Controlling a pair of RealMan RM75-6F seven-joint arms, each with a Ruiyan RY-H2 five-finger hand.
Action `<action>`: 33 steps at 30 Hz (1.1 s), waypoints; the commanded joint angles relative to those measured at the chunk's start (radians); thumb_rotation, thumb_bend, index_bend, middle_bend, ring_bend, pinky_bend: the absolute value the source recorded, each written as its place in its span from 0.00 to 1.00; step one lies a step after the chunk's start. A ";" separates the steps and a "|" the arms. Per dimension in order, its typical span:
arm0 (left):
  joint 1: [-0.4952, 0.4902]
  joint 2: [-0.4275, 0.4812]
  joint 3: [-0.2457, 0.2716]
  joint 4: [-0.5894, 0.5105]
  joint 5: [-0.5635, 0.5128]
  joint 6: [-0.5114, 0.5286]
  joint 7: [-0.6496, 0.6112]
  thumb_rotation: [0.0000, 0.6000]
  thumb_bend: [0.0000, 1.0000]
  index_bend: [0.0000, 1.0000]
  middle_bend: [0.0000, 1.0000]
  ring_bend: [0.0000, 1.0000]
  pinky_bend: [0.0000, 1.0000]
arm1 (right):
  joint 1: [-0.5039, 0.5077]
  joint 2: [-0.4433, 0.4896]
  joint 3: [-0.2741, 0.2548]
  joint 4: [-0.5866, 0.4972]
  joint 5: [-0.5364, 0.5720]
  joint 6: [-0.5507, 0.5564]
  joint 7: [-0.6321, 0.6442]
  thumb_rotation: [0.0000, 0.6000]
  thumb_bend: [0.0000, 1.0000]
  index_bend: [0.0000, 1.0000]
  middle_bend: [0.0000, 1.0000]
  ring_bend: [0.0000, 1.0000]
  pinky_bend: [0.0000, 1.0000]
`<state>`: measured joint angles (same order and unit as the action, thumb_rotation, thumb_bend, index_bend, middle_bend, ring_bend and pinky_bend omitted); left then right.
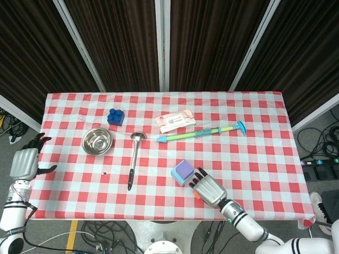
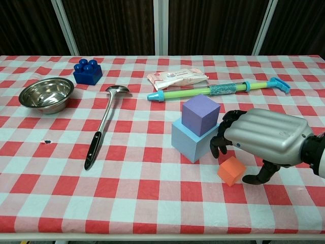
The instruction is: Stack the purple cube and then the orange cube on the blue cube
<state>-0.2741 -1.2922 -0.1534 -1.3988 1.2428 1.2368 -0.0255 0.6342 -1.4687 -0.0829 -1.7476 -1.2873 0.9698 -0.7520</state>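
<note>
Two cubes were already stacked near the front edge of the red-and-white checked counter (image 2: 127, 188): the small purple foam cube (image 2: 201, 114) (image 1: 185, 170) sat on the larger light-blue foam cube (image 2: 190, 141). Just beside them lay the little orange foam cube (image 2: 231, 171) on the cloth. Over it hovered the right robot hand (image 2: 259, 141) (image 1: 207, 190), palm down, dark fingers (image 2: 221, 136) curled toward the blue cube and thumb down by the orange one, holding nothing. Off the counter's left edge the left robot hand (image 1: 24, 162) hung empty, fingers apart. Farther back stood a steel bowl (image 2: 46, 95), a black-handled ladle (image 2: 104, 121) and a blue toy brick (image 2: 87, 71).
</note>
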 commanded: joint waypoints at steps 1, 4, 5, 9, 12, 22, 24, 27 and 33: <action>0.000 0.000 0.000 0.000 0.000 -0.001 0.000 1.00 0.05 0.27 0.20 0.22 0.31 | 0.003 -0.004 0.003 0.006 -0.003 -0.006 0.007 1.00 0.14 0.36 0.37 0.17 0.09; -0.001 0.000 -0.001 0.001 -0.001 -0.001 -0.001 1.00 0.05 0.27 0.20 0.22 0.31 | 0.004 -0.007 0.004 0.009 -0.003 -0.011 0.011 1.00 0.14 0.36 0.37 0.17 0.09; 0.000 0.000 -0.001 0.001 -0.001 -0.001 -0.002 1.00 0.05 0.27 0.20 0.22 0.31 | 0.003 -0.008 0.003 0.009 -0.003 -0.011 0.012 1.00 0.14 0.36 0.37 0.17 0.09; 0.000 0.000 -0.001 0.001 -0.001 -0.001 -0.003 1.00 0.05 0.27 0.20 0.22 0.31 | 0.000 -0.007 -0.001 0.004 -0.007 -0.010 0.012 1.00 0.15 0.37 0.38 0.17 0.09; 0.000 0.000 0.000 0.002 0.000 -0.002 -0.004 1.00 0.05 0.27 0.20 0.22 0.31 | -0.003 -0.005 -0.003 0.001 -0.009 -0.006 0.009 1.00 0.15 0.38 0.38 0.17 0.09; 0.003 0.001 0.001 0.006 -0.001 -0.003 -0.010 1.00 0.05 0.27 0.20 0.22 0.31 | -0.010 -0.017 -0.001 0.013 -0.003 0.002 -0.003 1.00 0.18 0.40 0.43 0.17 0.09; 0.003 0.001 0.001 0.007 -0.001 -0.004 -0.011 1.00 0.05 0.27 0.20 0.22 0.31 | -0.012 -0.019 -0.001 0.016 -0.002 0.003 -0.003 1.00 0.18 0.40 0.43 0.17 0.09; 0.000 -0.001 -0.001 0.006 -0.002 -0.005 -0.007 1.00 0.05 0.27 0.20 0.22 0.31 | -0.013 -0.022 0.000 0.018 -0.003 0.004 -0.002 1.00 0.19 0.40 0.44 0.17 0.09; 0.000 -0.001 -0.001 0.006 -0.005 -0.007 -0.006 1.00 0.05 0.27 0.20 0.22 0.31 | -0.018 -0.025 -0.001 0.020 -0.005 0.008 -0.003 1.00 0.20 0.40 0.47 0.18 0.09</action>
<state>-0.2742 -1.2935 -0.1548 -1.3930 1.2379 1.2297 -0.0318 0.6174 -1.4939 -0.0839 -1.7270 -1.2918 0.9772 -0.7555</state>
